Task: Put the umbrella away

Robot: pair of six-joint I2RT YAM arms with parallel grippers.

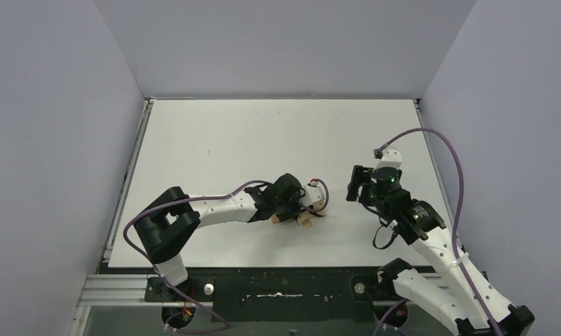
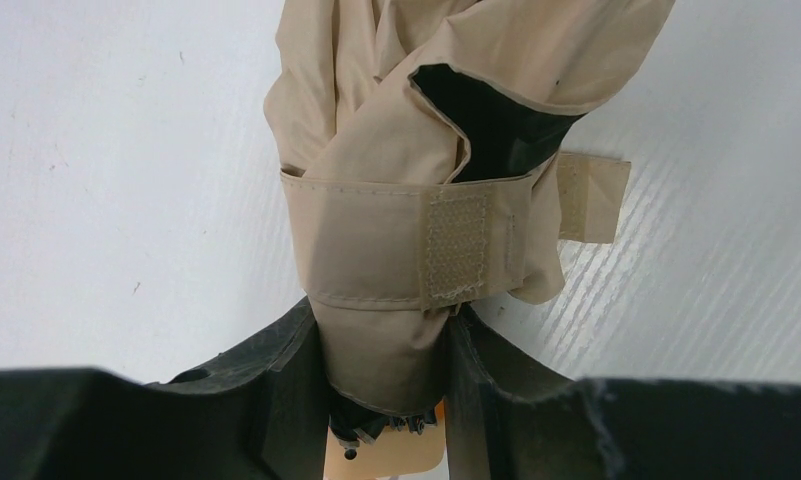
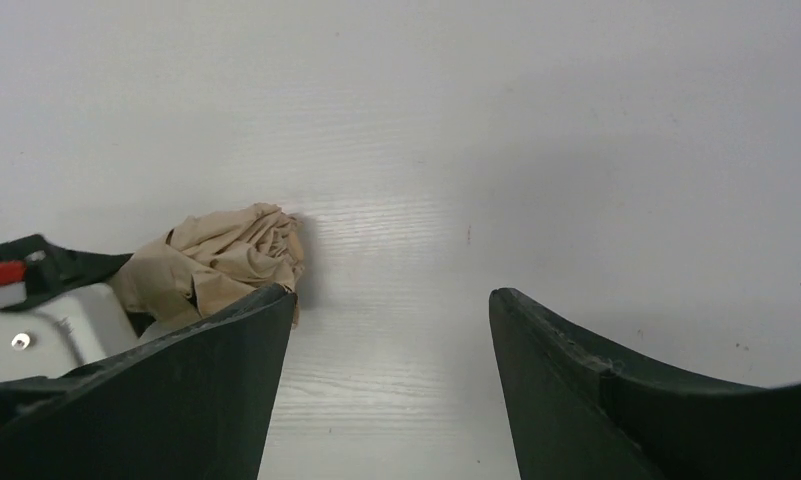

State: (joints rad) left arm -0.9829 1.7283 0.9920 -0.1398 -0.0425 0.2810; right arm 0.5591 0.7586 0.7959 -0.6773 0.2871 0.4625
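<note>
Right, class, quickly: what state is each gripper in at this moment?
Left gripper: closed on the umbrella.
Right gripper: open, holding nothing.

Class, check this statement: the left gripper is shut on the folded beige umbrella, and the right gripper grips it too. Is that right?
Not quite. The right gripper is open and holds nothing, as the right wrist view shows; the left gripper is shut on the umbrella.

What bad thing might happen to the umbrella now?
The strap looks unfastened: its sticky patch shows bare, so the umbrella might unroll. The left gripper holds the umbrella only near one end, so the bundle might slip out.
</note>
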